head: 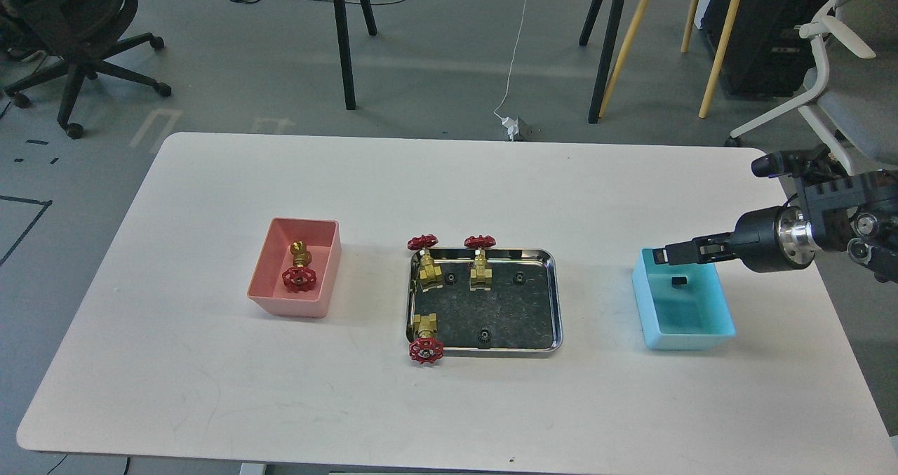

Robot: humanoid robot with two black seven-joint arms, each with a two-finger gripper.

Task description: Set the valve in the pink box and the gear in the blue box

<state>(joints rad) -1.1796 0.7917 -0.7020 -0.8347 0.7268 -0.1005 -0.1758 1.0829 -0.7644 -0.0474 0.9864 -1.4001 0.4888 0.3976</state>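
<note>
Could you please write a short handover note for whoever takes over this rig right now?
Right end effector: over the far rim of the blue box; open or shut cannot be told. Left end effector: not in view.
Done: one valve lies in the pink box; one small dark piece, probably a gear, lies in the blue box.
Left: three valves and three gears remain on the steel tray.

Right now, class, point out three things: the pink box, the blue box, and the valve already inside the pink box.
pink box (pixel 265 268), head view, on its left inner wall.
blue box (pixel 691 339), head view, on its near outer wall.
valve (pixel 299 277), head view, on its red handwheel.
</note>
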